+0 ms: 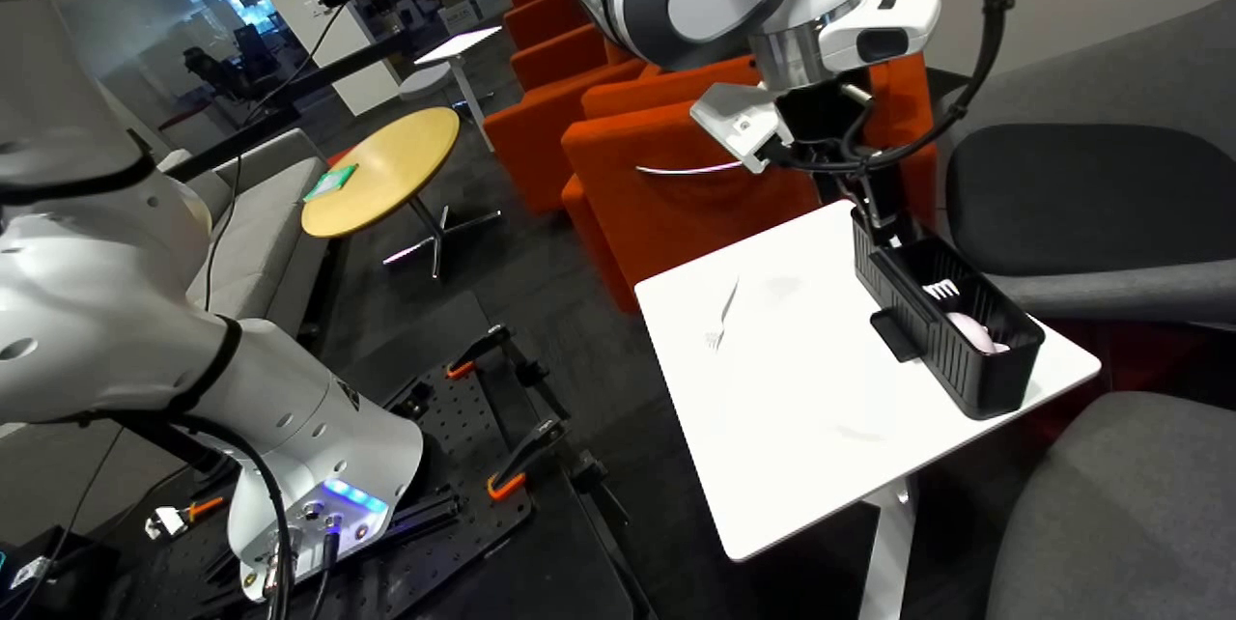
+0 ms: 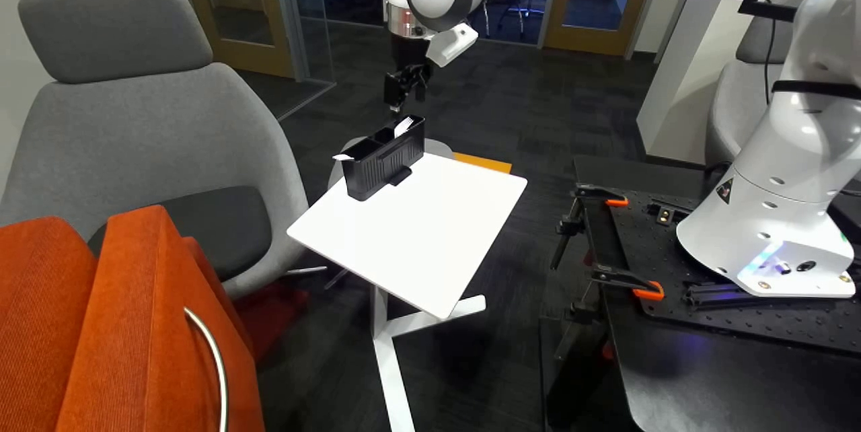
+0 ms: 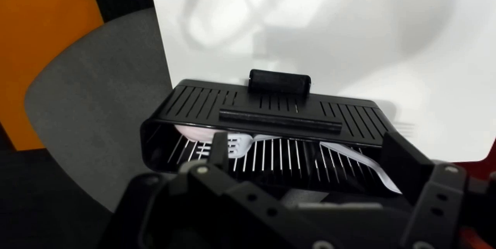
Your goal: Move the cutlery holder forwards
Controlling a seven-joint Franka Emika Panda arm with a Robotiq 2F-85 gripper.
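The cutlery holder [image 1: 932, 330] is a long, narrow black box, smooth in finish, rounded at its corners and open at the top, its long wall cut with rows of thin parallel slots and crossed near the rim by a straight raised bar [image 3: 279, 120]. A small black flap [image 1: 896, 335] juts from the foot of that wall over the flat white table [image 1: 772, 427], whose own corners are softly rounded. Inside, the wrist view shows a rounded pale pink piece [image 3: 195, 132], a white fork [image 3: 241, 146] with slender prongs, and a slim, gently bent white handle [image 3: 362, 159] (what it belongs to is hidden). A pale fork [image 1: 723, 317] lies flat on the tabletop, well apart from the box. Beside the table, in an exterior view, stand an orange-red chair [image 2: 134, 324] in coarse fabric and a grey chair [image 2: 161, 129] with a felt-like shell. The holder stands upright along the table edge opposite the robot's base [image 1: 328, 465], its long axis running roughly parallel to that edge, its slotted, flapped side facing the base. The gripper [image 3: 308, 148] hangs toward one end of it, its two fingers spread wide over the open top; whether they touch the walls or dip between them, I cannot tell.
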